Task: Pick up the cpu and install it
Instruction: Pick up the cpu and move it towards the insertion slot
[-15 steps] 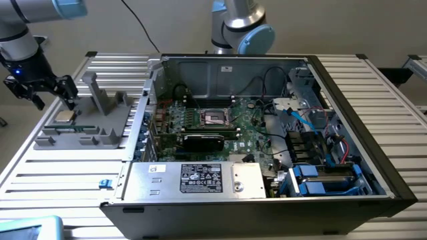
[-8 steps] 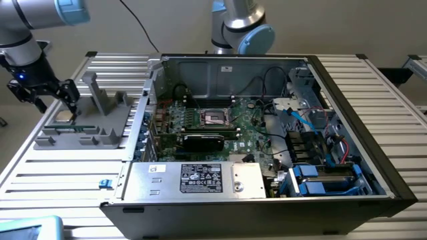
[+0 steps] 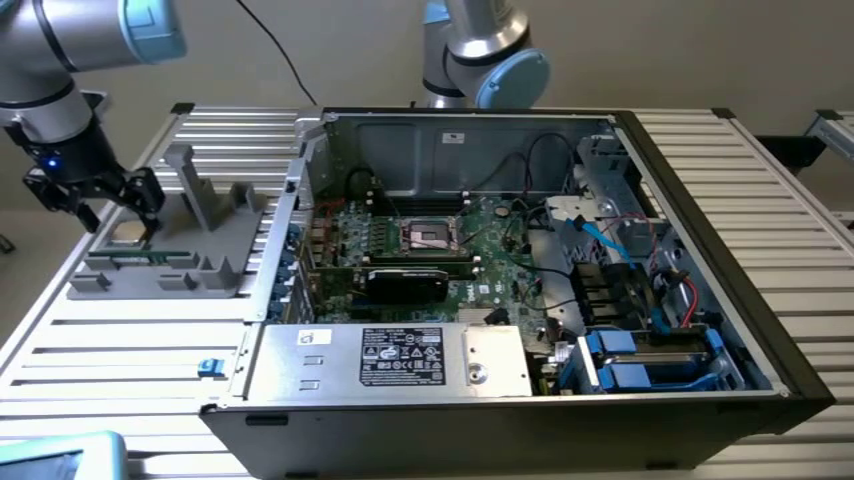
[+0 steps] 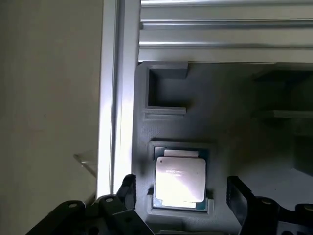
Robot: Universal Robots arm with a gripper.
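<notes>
The grey holder (image 3: 187, 265) on the slatted table (image 3: 120, 340) has several pockets. The cpu (image 4: 180, 178) lies flat in a square recess, silvery top upward with a thin green edge around it. A long thin green memory stick (image 3: 151, 257) lies in a slot of the same holder, close beside the jaws. The open computer case (image 3: 454, 150) stands well apart from the jaws. It holds the green motherboard (image 3: 501, 262) with its black square socket (image 3: 430, 233), a labelled metal box (image 3: 400, 357) and blue drive carriers (image 3: 627, 360).

The gripper (image 3: 116, 212) hangs over the holder with its jaws spread wide and nothing between them gripped. In the wrist view the cpu sits between the two black fingers (image 4: 239, 196), roughly centred in the gap, with clear space on each side. No finger touches the chip. A smaller rectangular pocket (image 4: 166, 88) in the holder lies just beyond the cpu, farther from the jaws.

The exterior view gives the case, the socket and the arm's place over the holder. The wrist view gives the chip's printed top, its seat in the recess and the gaps to each finger.
</notes>
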